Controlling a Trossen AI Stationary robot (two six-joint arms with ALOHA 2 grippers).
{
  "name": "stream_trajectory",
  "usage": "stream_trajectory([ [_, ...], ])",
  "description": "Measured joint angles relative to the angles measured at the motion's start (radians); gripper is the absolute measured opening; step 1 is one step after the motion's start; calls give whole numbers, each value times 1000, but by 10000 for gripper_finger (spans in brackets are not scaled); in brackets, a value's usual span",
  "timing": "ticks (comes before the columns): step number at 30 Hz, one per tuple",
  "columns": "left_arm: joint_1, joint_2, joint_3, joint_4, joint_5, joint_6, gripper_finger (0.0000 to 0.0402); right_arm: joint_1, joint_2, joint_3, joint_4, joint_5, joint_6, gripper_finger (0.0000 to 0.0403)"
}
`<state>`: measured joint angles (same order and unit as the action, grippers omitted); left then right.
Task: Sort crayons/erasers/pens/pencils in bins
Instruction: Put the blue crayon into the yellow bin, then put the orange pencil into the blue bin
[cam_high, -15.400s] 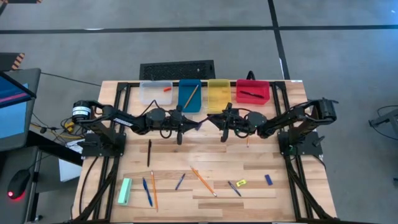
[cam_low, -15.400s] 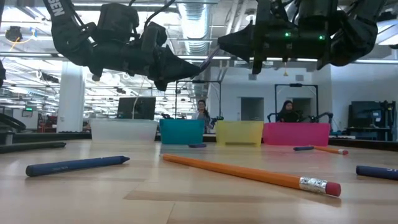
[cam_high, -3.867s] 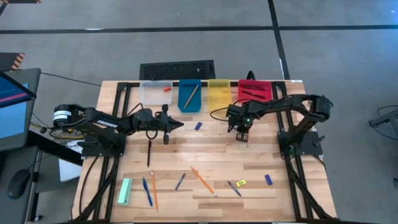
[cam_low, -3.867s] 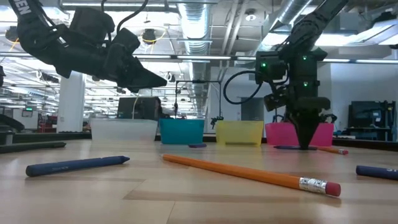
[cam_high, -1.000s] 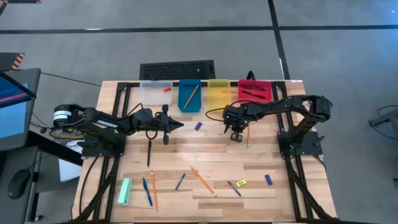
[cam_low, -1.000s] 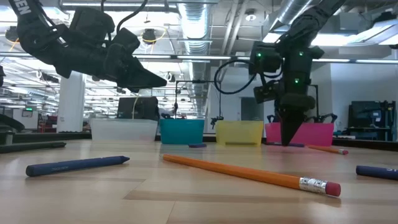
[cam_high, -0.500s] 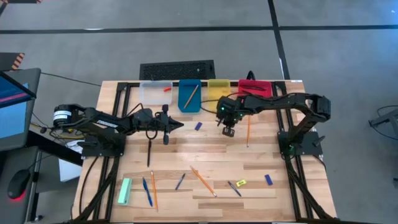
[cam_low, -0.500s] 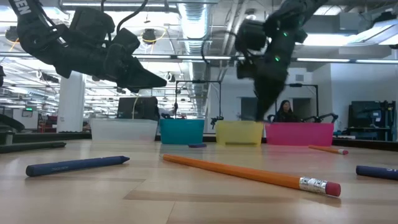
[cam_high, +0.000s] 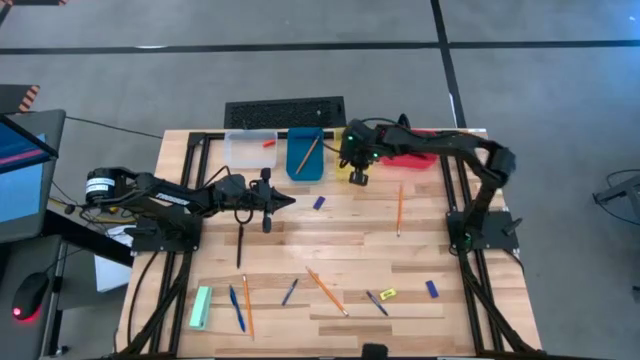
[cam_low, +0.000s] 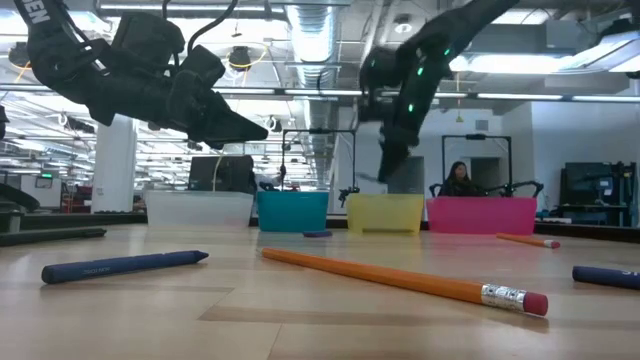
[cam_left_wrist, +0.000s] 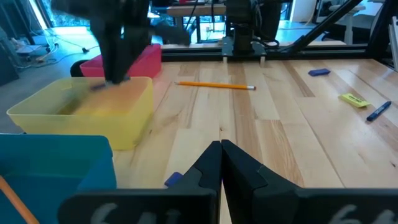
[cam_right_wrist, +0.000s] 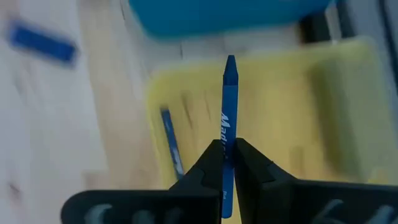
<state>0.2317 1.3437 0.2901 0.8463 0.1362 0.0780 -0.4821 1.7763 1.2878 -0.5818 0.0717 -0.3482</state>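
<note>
From above, the right gripper (cam_high: 356, 176) has swung off the bare wood to the near edge of the yellow bin (cam_high: 351, 142) within the last second, so a drop looks close. The left gripper (cam_high: 268, 205) hasn't budged.

Low view: it hangs above that bin, and the blue crayon by the pencil in front of the pink bin is gone.

Left wrist: fingers pressed together, empty.

Right wrist: the jaws are pinched on a blue crayon (cam_right_wrist: 228, 118), tip pointing ahead over the bin. The print starts "Mad", rest hidden. Another blue crayon (cam_right_wrist: 171, 144) already lies below.

White letters "EN" show on the left arm (cam_low: 70, 50); the blue crayon (cam_right_wrist: 229, 124) bears white print, beginning "Ma", the rest unreadable.
</note>
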Motion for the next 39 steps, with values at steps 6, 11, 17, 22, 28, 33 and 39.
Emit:
stream_trajectory([
  [6, 0, 0, 0, -2, 0, 0, 0, -29, 140, 83, -61, 7, -119, 28],
  [11, 0, 0, 0, -3, 0, 5, 0, -53, 195, 111, -65, 7, -169, 29],
  [17, 0, 0, 0, -4, 0, 16, 0, -70, 210, 114, -58, -15, -176, 34],
  [22, 0, 0, 0, -4, 0, 24, 0, -70, 202, 114, -58, -16, -172, 58],
  [28, 0, 0, 0, -4, 0, 24, 0, -65, 201, 114, -62, -17, -149, 97],
  [33, 0, 0, 0, -4, 0, 18, 0, -48, 178, 114, -105, 9, -151, 108],
  [39, 0, 0, 0, -6, -9, 8, 0, -4, 11, 111, -106, 75, -156, 37],
])
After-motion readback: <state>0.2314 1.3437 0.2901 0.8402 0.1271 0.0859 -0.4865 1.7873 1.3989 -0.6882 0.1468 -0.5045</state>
